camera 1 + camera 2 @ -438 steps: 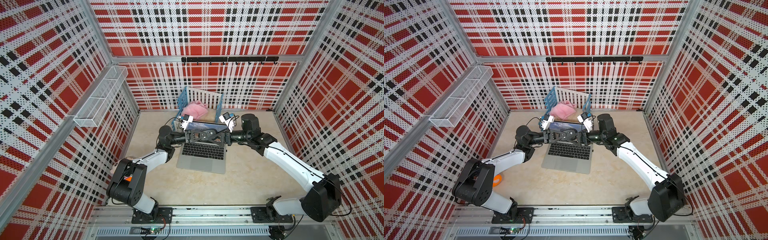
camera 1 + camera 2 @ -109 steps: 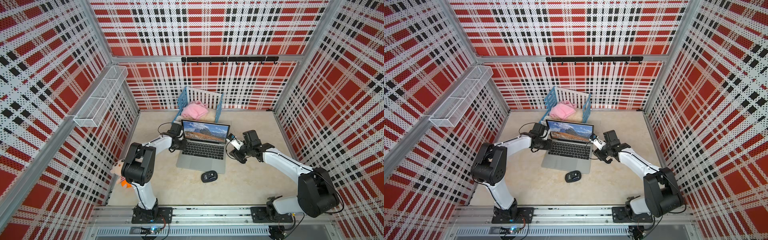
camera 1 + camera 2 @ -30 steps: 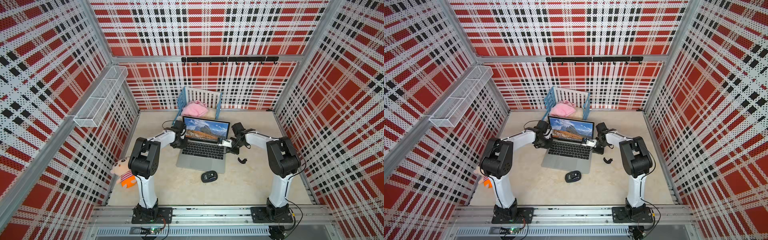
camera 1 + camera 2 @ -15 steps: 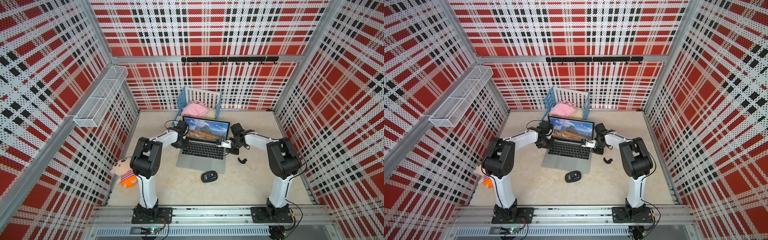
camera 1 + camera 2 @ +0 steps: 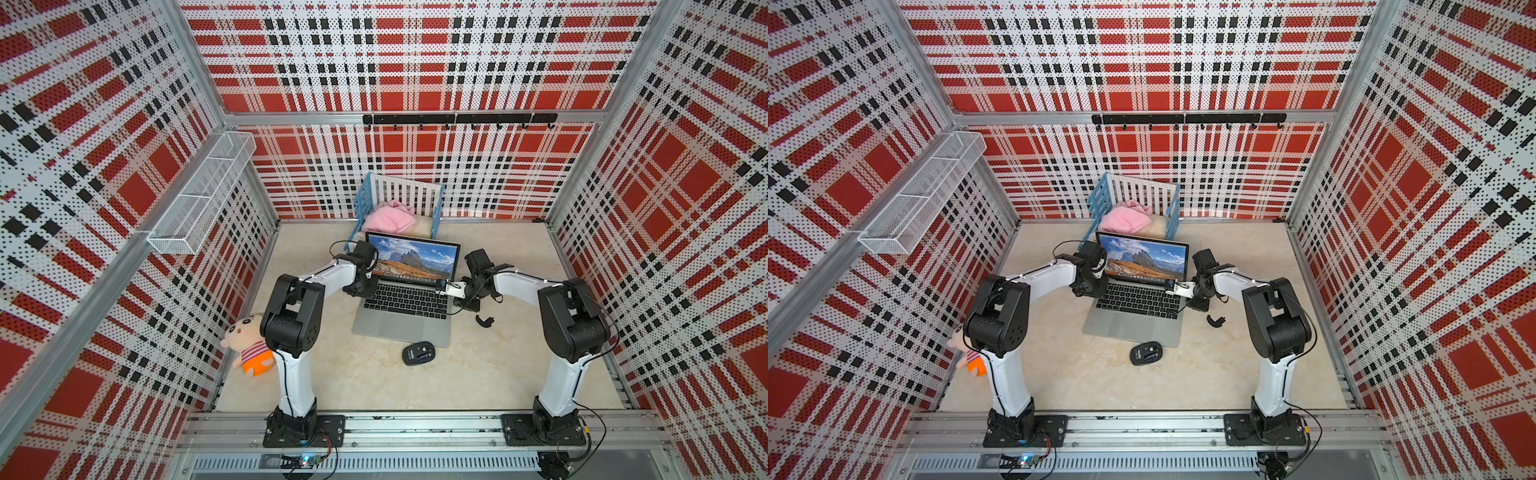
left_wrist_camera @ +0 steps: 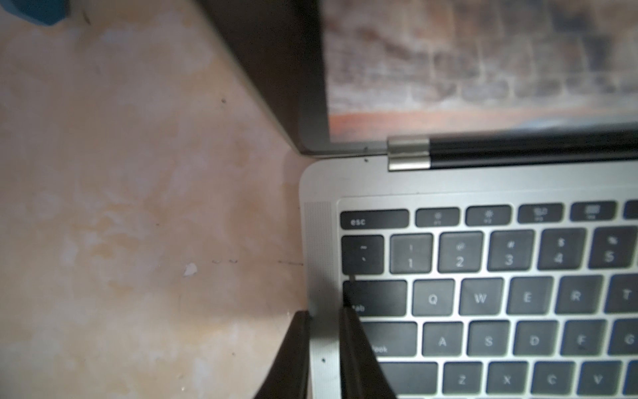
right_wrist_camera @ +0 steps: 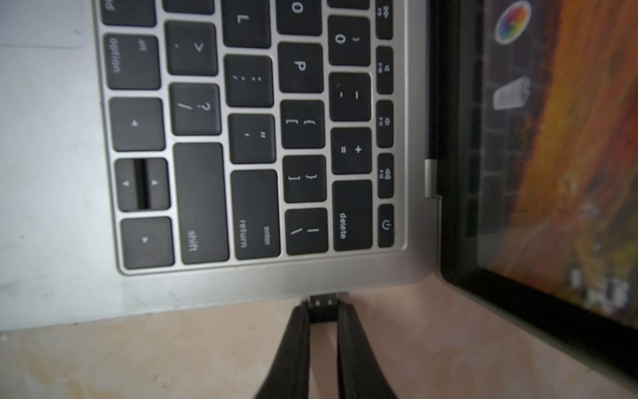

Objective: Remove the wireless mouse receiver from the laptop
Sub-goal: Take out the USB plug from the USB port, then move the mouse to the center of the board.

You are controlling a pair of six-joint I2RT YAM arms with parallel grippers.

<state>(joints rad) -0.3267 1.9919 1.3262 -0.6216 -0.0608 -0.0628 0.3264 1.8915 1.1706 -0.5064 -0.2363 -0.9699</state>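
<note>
The silver-grey laptop stands open mid-table, with a mountain picture on its screen. At its right edge, near the hinge, my right gripper is shut on the wireless mouse receiver, a tiny black stub. The stub's metal plug shows at the laptop's side. My left gripper is all but shut, its fingers straddling the laptop's left edge by the tab key. It grips nothing.
A black mouse lies in front of the laptop. A small black hooked piece lies right of it. A crib with pink cloth stands behind, a plush toy at the left wall, a wire basket above.
In the last second almost nothing has moved. A few seconds ago my right gripper hung off to the laptop's right; it now sits at the right edge, shut on the receiver.
</note>
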